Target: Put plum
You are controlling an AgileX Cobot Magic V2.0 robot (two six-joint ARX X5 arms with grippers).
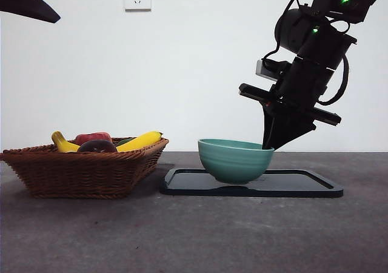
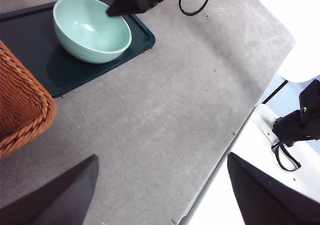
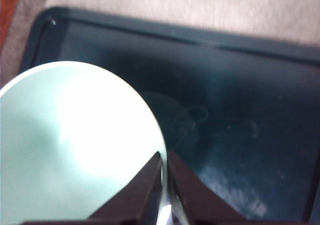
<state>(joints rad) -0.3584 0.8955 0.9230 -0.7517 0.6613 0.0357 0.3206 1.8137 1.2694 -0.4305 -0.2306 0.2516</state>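
Plum (image 1: 97,146), dark and glossy, lies in the woven wicker basket (image 1: 85,173) at the left of the tabletop (image 1: 194,236), between two yellow bananas (image 1: 140,141) and in front of a redder fruit (image 1: 93,137). We see the right gripper (image 1: 268,145) reaching down from the upper right, its tip at the rim of the teal bowl (image 1: 235,159). In the right wrist view its jaws are drawn nearly together, one on each side of the bowl's thin rim, pinching it. The bowl stands on a dark tray (image 1: 303,185) just beside the basket, and we see nothing inside it. The left gripper (image 2: 160,195) hangs high above bare tabletop, well apart from the basket, its jaws spread wide and holding nothing.
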